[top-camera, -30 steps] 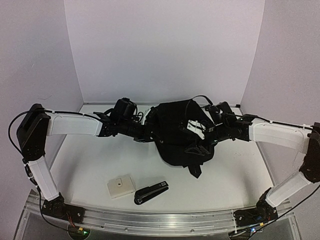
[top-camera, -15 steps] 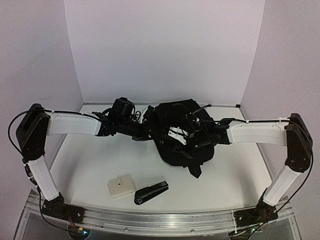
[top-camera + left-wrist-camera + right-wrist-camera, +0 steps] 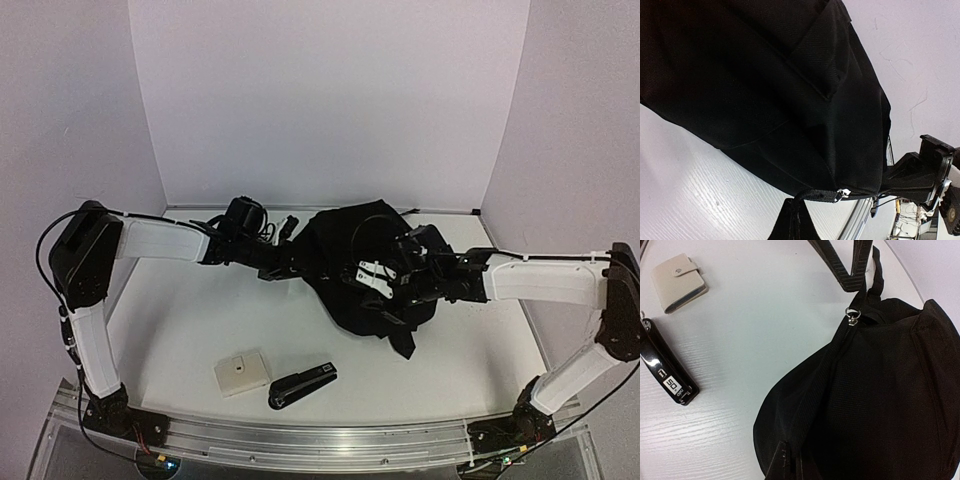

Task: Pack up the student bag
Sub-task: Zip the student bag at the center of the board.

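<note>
Only right wrist shows stapler label [image 3: 671, 385], left fingers [image 3: 795, 224], right fingers [image 3: 782, 464] pinching student bag [image 3: 875, 390]

One legible marking was recorded: the number "50" on a small white label [image 3: 671, 385] on the black stapler [image 3: 655, 357], right wrist view. Smaller marks beside it could not be read.

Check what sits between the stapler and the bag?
Nothing. Only bare table lies between the stapler and the bag; the top view and the right wrist view both show it.
</note>
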`<state>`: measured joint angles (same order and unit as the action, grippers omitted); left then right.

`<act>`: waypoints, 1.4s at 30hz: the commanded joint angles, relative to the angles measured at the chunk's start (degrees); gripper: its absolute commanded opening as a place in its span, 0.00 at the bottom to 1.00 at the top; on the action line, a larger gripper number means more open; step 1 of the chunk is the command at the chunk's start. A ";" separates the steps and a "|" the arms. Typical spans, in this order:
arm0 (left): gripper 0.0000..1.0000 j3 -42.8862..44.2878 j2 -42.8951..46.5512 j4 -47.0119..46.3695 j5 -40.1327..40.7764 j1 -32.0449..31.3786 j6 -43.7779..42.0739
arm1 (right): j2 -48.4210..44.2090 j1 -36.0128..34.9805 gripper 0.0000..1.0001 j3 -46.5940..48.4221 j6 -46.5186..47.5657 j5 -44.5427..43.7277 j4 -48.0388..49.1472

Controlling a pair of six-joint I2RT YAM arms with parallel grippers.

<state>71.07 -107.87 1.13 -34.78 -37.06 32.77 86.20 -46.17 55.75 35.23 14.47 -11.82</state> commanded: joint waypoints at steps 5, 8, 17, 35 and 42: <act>0.00 7.75 -6.21 1.21 6.54 7.70 -0.15 | -5.37 -0.32 0.00 -7.14 3.70 0.30 -7.17; 0.00 9.68 -8.21 2.03 7.40 8.85 0.22 | -5.52 -0.31 0.00 -7.80 4.11 0.54 -7.48; 0.00 7.00 -5.35 -0.71 4.16 9.75 -1.47 | -8.20 1.37 0.00 -9.96 5.65 -1.41 -9.60; 0.00 7.37 -3.68 5.91 8.20 8.57 -1.69 | -4.89 16.48 0.76 8.25 -13.38 11.05 -16.95; 0.07 16.38 -10.39 8.38 9.37 20.91 3.85 | 4.04 24.82 0.91 18.03 -18.31 11.02 -18.38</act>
<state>82.55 -116.30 7.66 -30.32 -23.40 32.66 85.63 -25.28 68.27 22.11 24.15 -27.32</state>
